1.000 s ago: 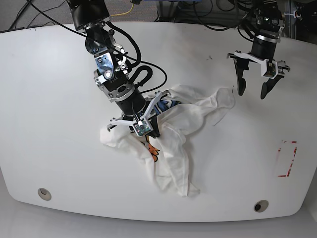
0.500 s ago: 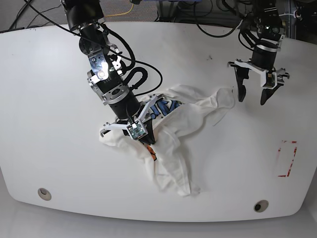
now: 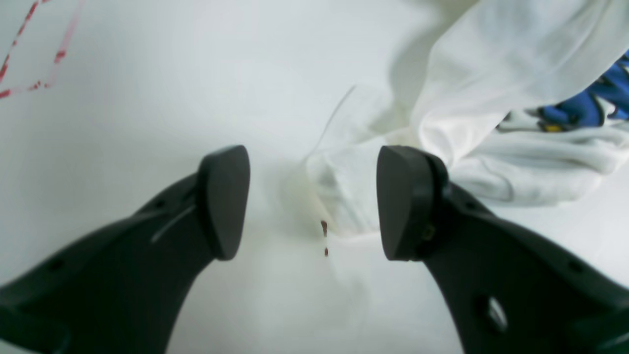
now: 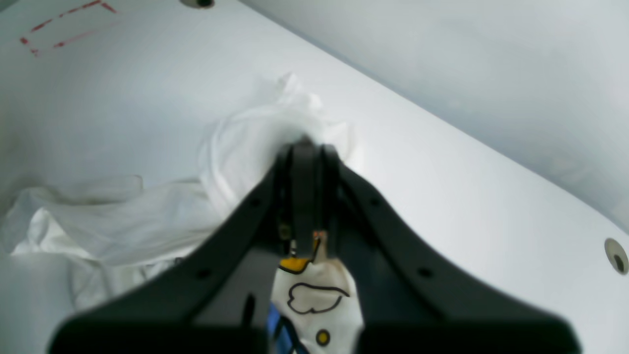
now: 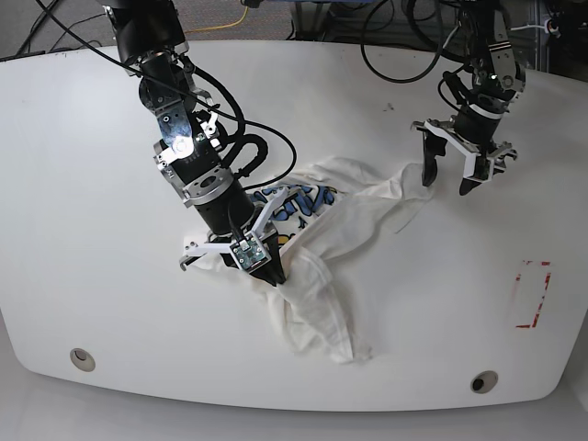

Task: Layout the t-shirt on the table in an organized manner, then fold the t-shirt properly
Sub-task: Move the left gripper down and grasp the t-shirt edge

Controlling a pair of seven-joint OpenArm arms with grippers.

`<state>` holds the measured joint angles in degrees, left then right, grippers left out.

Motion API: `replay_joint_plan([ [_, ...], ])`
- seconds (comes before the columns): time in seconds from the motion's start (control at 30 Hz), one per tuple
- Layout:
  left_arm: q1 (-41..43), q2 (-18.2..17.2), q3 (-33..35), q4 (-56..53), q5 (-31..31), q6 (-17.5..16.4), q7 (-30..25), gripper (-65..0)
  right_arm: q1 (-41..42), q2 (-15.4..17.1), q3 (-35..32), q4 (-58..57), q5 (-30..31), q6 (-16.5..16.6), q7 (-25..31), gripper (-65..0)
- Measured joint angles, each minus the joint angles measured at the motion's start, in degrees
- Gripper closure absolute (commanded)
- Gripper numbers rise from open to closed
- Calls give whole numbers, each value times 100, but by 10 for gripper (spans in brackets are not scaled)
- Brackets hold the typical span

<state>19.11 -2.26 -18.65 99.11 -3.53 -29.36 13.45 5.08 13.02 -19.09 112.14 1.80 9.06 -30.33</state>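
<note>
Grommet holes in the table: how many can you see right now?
2. One grommet hole sits near the table's front left corner in the base view, the other near its front right corner.

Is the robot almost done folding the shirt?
Not nearly. The t-shirt lies crumpled on the table, so nothing is laid out. The right gripper is shut on cloth, and the left gripper hangs open by a loose end. Spreading flat and all folds remain.

t-shirt [image 5: 322, 239] lies bunched mid-table [image 5: 101, 220]; right gripper [image 5: 272, 273] sits at its left side, left gripper [image 5: 446, 183] over its right tip; tape rectangle [image 5: 533, 294] well apart to the right, grommet holes [image 5: 82, 357] along the front edge
</note>
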Motion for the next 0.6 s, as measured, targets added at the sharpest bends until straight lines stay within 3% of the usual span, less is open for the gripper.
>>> replay_joint_plan([
  [0.13,-33,26,-9,-155,-79,-20,28,-389,0,0,-9,0,-2,-2,-2,-3],
  [0.6,-186,111,-50,-638,-1331,-11,522,-389,0,81,-7,0,15,13,2,-3],
])
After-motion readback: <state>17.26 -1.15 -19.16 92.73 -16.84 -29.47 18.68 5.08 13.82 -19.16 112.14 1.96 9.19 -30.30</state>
